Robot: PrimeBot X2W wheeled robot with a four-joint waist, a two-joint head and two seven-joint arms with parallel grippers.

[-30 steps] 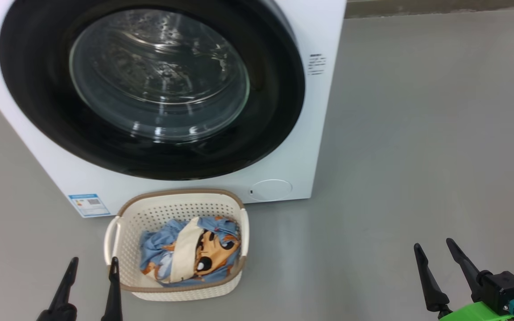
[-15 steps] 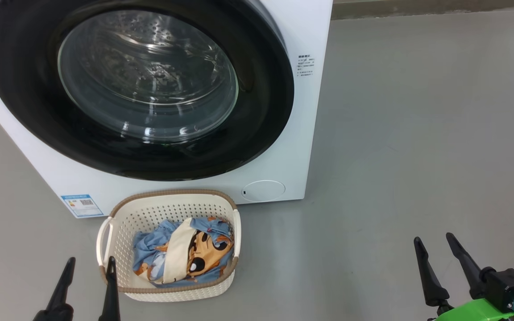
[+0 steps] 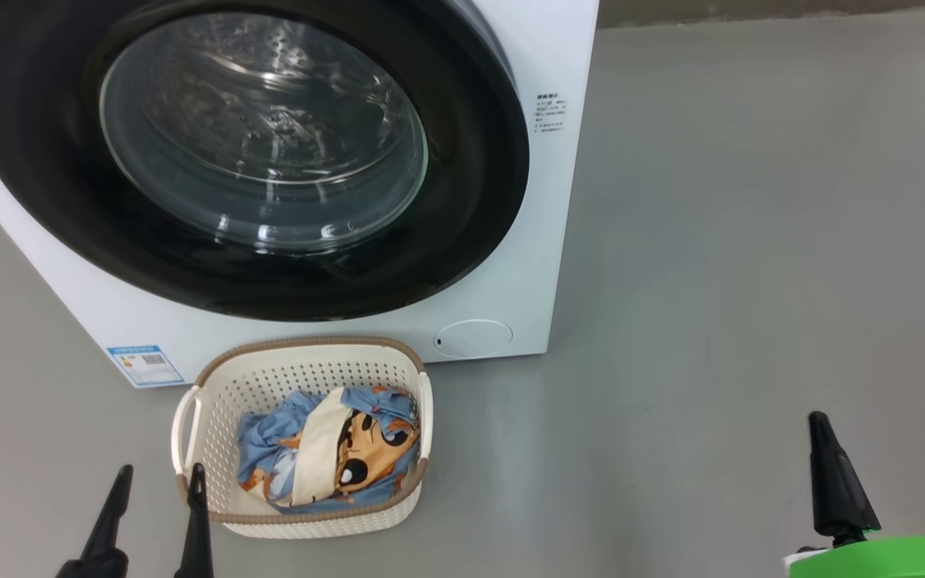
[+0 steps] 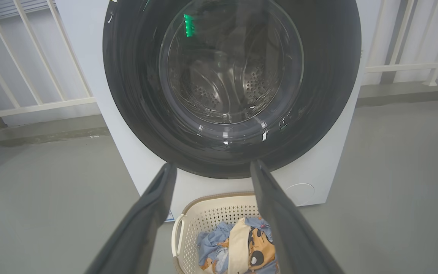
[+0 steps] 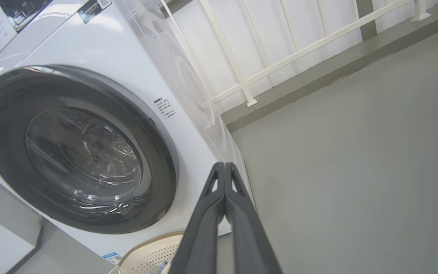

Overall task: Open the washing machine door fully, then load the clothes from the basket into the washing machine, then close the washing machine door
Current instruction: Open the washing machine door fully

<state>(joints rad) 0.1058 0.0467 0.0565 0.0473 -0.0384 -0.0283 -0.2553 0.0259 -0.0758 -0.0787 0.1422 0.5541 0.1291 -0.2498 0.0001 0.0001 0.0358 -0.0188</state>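
Note:
The white washing machine point(image 3: 547, 201) stands on the grey floor with its round black-rimmed door point(image 3: 254, 152) closed flat against the front; the steel drum shows through the glass. Just in front of it sits the cream basket point(image 3: 302, 365) with the light-blue cartoon-print clothes point(image 3: 334, 449) inside. My left gripper point(image 3: 157, 478) is open at the lower left, its right finger beside the basket's left rim, nothing between the fingers. My right gripper point(image 3: 820, 421) is shut and empty at the lower right, well away from basket and machine. In the right wrist view its fingertips point(image 5: 223, 167) press together.
Bare grey floor point(image 3: 751, 281) spreads to the right of the machine. A white railing point(image 5: 280, 57) and a low kerb run behind the machine. A blue label sticker point(image 3: 144, 364) sits at the machine's lower left corner.
My right gripper has closed from open to shut and rolled, so one dark tip shows now. The head camera shifted slightly; machine and basket stay put. The left gripper is unchanged.

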